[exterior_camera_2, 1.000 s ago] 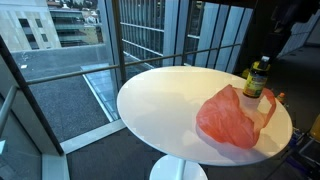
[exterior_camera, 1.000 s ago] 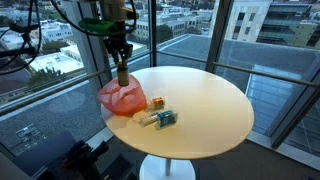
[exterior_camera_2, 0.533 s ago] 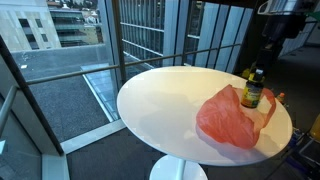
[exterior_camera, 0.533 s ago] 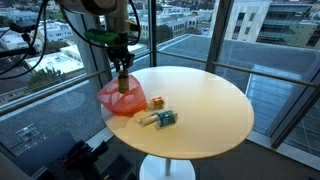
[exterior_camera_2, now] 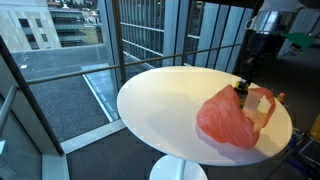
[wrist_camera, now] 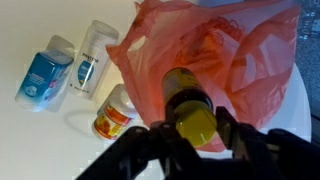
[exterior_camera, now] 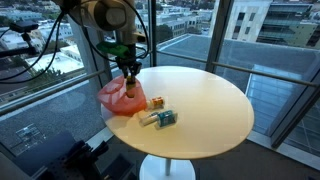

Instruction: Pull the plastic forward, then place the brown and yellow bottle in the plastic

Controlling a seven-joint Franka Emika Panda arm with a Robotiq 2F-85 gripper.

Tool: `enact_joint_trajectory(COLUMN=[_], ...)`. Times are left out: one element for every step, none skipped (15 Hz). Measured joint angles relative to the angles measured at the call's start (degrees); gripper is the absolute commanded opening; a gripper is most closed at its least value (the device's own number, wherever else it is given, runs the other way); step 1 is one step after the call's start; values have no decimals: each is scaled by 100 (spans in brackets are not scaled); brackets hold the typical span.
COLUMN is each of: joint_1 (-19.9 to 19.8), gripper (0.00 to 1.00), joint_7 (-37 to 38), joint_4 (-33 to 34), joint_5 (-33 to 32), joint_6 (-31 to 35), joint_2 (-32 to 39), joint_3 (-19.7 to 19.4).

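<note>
Looking down through the wrist view, you have the end effector clamped on the brown and yellow bottle, with its dark fingers pressed to either side just below the yellow cap. The bottle stands upright in the open mouth of the red plastic bag, and the thin film is gathered around its brown body. You cannot tell whether its base rests on anything.

In both exterior views the bag sits close to the edge of the round tabletop, and your arm reaches straight down into it from above. In an exterior view the bottle shows as a dark shape at the top of the bag, right under the end effector.

To the left of the bag in the wrist view lie three small containers: a blue tub, a white bottle with a blue label, and a small jar with an orange label. The jar lies just beside the bag.
</note>
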Motion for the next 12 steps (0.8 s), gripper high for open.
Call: enact_joint_trajectory(joint_1=[-22, -45, -68, -91, -111, -127, -141, -149, -156, -164, -168, -168], gripper=[19, 19, 19, 19, 19, 19, 19, 19, 19, 19, 19, 19], joint_7=[0, 0, 0, 0, 0, -1, -2, -5, -9, -15, -21, -26], joint_4=[26, 49, 68, 87, 99, 110, 120, 126, 127, 127, 127, 127], joint_5=[-5, -9, -20, -32, -37, -38, -38, -38, -38, -39, -44, -50], joint_6=[101, 191, 268, 338, 404, 454, 495, 545, 590, 627, 656, 676], joint_2=[97, 186, 273, 354, 426, 493, 557, 615, 664, 708, 748, 789], joint_3=[-4, -7, -12, -18, -27, -38, -45, -54, -60, -61, -61, -62])
